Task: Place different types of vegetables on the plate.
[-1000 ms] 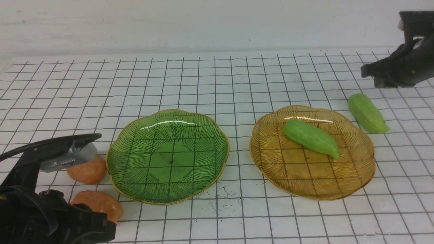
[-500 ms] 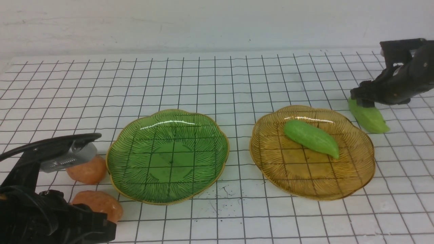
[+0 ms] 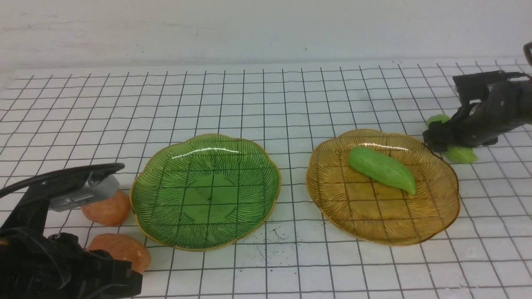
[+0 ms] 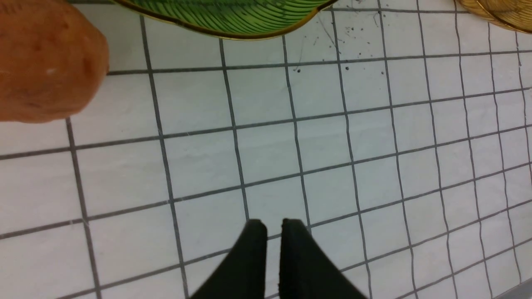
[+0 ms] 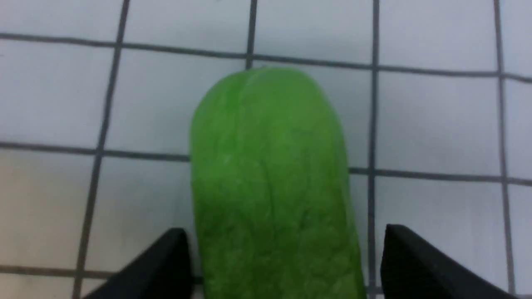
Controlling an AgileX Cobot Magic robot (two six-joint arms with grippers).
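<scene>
The right gripper stands wide, straddling a cucumber piece on the tabletop just right of the amber plate (gaps show on both sides). A second cucumber piece lies on that plate. Well left of it, beyond the green plate, two potatoes sit by the left gripper, closed and empty.

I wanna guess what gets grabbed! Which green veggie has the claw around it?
The loose cucumber beside the amber plate: the open right gripper straddles it. The other cucumber lies in that plate.
</scene>
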